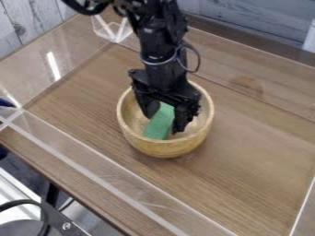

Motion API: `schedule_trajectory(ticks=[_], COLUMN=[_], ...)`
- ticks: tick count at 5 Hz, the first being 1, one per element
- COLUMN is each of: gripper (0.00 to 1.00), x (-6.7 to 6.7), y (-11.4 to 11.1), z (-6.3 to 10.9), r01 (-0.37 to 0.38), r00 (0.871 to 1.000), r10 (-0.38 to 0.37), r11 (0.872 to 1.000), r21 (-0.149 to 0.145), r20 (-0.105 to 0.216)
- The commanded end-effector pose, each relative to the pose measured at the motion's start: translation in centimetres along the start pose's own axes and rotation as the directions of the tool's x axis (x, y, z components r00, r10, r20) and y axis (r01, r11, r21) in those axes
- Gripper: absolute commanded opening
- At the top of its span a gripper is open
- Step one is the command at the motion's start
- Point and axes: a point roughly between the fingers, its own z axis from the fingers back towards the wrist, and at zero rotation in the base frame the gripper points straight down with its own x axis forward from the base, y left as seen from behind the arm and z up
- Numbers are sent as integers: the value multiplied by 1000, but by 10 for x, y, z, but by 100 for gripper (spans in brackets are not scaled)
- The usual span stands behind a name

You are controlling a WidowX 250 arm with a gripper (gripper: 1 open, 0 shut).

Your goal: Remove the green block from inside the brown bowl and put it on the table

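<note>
The brown bowl [131, 126] stands near the middle of the table [246, 161]. Inside it the green block [159, 124] leans tilted against the bowl's inner wall, its upper end toward the gripper. My gripper [165, 112] points straight down over the bowl, jaws open. Its black fingers [144, 103] reach just inside the rim on either side of the block's upper end. I see no finger pressing on the block. The block's top end is partly hidden behind the gripper.
Low clear acrylic walls [74, 171] edge the table at the front and sides. Bare tabletop lies to the right and left of the bowl. Black cables [37, 219] hang below the front left corner.
</note>
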Motion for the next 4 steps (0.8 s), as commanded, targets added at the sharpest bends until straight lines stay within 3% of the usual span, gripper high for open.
schedule_trajectory(ticks=[1,2,4], gripper=[100,0,0], x=[10,11,9], y=[4,5,-1], z=[-2,-9,9], r01=[-13,-28,-80], r00=[999,998,997], r10=[12,26,80], r11=[1000,999,995], r21=[17,25,53], r20=[42,49,-5])
